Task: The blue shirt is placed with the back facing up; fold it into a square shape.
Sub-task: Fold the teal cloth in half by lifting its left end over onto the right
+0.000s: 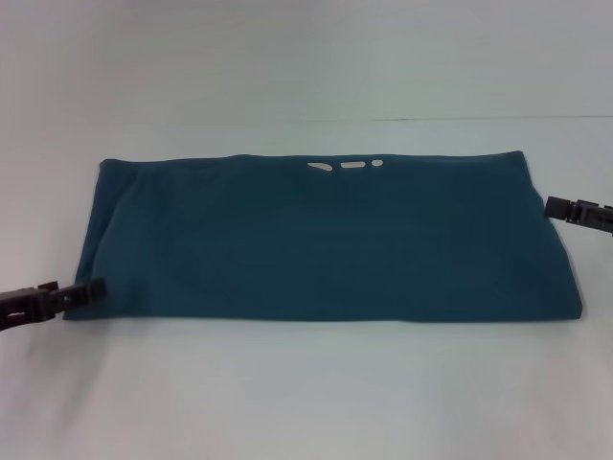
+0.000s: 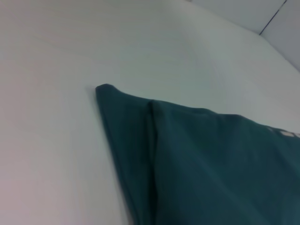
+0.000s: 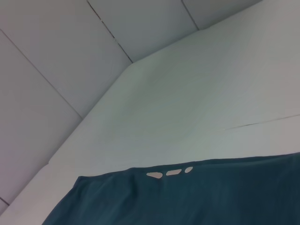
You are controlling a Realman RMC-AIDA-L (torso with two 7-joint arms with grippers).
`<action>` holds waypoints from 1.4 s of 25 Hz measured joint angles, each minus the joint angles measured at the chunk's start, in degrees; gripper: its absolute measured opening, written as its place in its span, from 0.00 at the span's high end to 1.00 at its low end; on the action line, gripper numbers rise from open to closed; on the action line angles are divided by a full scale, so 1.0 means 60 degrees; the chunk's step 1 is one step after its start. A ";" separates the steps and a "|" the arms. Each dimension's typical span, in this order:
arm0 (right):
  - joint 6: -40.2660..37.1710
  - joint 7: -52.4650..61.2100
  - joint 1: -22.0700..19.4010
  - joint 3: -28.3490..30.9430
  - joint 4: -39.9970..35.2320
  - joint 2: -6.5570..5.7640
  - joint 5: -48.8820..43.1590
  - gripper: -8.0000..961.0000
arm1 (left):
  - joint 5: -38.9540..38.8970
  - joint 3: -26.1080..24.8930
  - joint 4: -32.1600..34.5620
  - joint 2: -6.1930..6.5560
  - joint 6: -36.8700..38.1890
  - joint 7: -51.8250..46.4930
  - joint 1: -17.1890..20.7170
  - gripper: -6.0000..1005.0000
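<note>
The blue shirt [image 1: 326,240] lies flat on the white table [image 1: 306,402], folded into a wide rectangle. Three small pale gaps [image 1: 350,165] show along its far edge. My left gripper [image 1: 99,285] reaches in from the left, its tip at the shirt's near left corner. From the right, my right gripper [image 1: 549,205] comes in with its tip at the shirt's right edge, toward the far corner. A corner of the blue shirt [image 2: 211,164] with a folded seam fills the left wrist view. The right wrist view looks along the blue shirt [image 3: 211,197] at its far edge.
White tabletop surrounds the shirt on all sides. A thin seam [image 1: 479,119] runs across the table behind the shirt. Pale wall panels [image 3: 70,56] stand beyond the table's far corner.
</note>
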 joint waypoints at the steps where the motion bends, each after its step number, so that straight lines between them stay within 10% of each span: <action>1: 0.0010 0.0001 0.0006 0.0001 0.0000 0.0001 0.0001 0.03 | 0.0045 0.0007 -0.0007 0.0000 -0.0049 -0.0010 -0.0003 0.11; 27: 0.0053 -0.0111 -0.0021 0.0100 -0.0008 -0.0025 0.0017 0.04 | 0.0383 0.0182 -0.0474 0.0018 -0.0523 -0.0017 -0.0113 0.14; 35: 0.0051 -0.0177 -0.0045 0.0104 -0.0010 -0.0012 0.0020 0.04 | 0.0422 0.0176 -0.0458 0.0044 -0.0582 -0.0120 -0.0190 0.43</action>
